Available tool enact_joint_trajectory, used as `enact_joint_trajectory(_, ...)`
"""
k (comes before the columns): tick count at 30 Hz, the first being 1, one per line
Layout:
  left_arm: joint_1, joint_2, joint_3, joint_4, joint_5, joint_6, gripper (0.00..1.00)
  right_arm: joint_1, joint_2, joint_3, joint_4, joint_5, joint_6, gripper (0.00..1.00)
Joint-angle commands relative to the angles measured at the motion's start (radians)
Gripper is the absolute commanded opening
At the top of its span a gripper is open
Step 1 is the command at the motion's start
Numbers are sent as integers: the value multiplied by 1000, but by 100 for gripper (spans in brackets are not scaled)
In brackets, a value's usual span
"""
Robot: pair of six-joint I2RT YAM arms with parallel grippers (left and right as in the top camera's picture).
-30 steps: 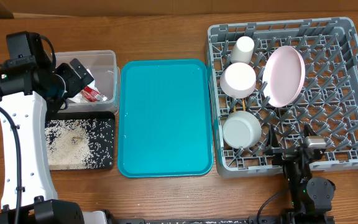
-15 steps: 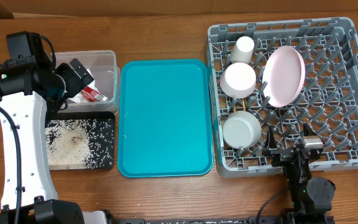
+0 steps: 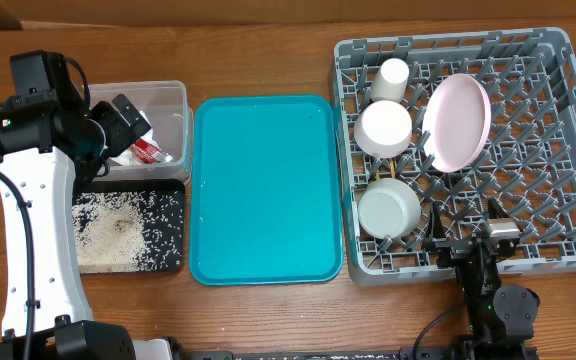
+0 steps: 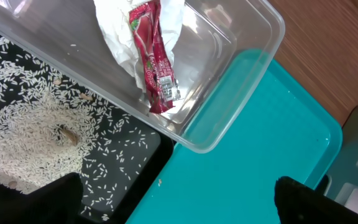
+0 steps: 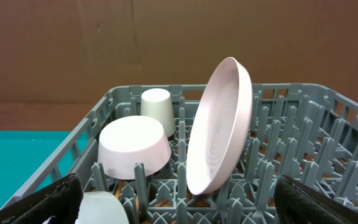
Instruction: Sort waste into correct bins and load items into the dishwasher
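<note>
Left tool [image 3: 120,118] hangs over the clear tub [image 3: 173,92] at the left of the worktop [image 3: 268,50] in the overhead view, though this view is too small to show how its jaws stand. The black tray [image 3: 171,195] just beside the tub on the near side holds the rice [image 3: 118,228]. The teal tray [image 3: 265,187] lies between these bins and the rack [image 3: 548,120]. In the rack are the cup [image 3: 392,80], the far bowl [image 3: 383,128], the near bowl [image 3: 388,207] and the pink plate [image 3: 457,122] on edge. The right tool [image 3: 466,232] sits at the rack's near wall, so each arm is nearest its own side.

From the left wrist, the left tool [image 4: 176,196] is spread wide and holds nothing; its dark fingers [image 4: 55,199] show only at the bottom corners. The sauce packet [image 4: 153,56] lies on the napkin [image 4: 114,28] inside the tub [image 4: 229,118]. It is ahead of the tool and to the left, with its long axis running roughly away from the tool.

From the right wrist, the right tool [image 5: 179,202] is also spread and empty. The plate [image 5: 219,124] stands tilted straight ahead, with the far bowl [image 5: 134,149] and cup [image 5: 157,102] to its left.

Chopsticks can be made out in the rack, between the far bowl and the near bowl. By this layout the sorting looks nearly complete, and any further reach into the tub would fall to the left arm.
</note>
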Motion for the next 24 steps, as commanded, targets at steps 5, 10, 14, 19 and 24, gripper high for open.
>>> enact_joint_trajectory(5, -2, -17, 14, 2, -1, -10, 100, -4, -12, -11, 5, -6, -4, 100)
enact_joint_trajectory(10, -16, -11, 14, 2, -5, -10, 100, -4, -12, -11, 5, -6, -4, 100)
enact_joint_trajectory(14, -55, -48, 14, 2, -4, -10, 100, -4, -12, -11, 5, -6, -4, 100)
enact_joint_trajectory(19, -174, -152, 14, 2, -4, -10, 100, -4, -12, -11, 5, -6, -4, 100)
enact_joint_trajectory(24, -311, -250, 14, 1, -4, -10, 100, -3, -12, -11, 5, -6, -4, 100)
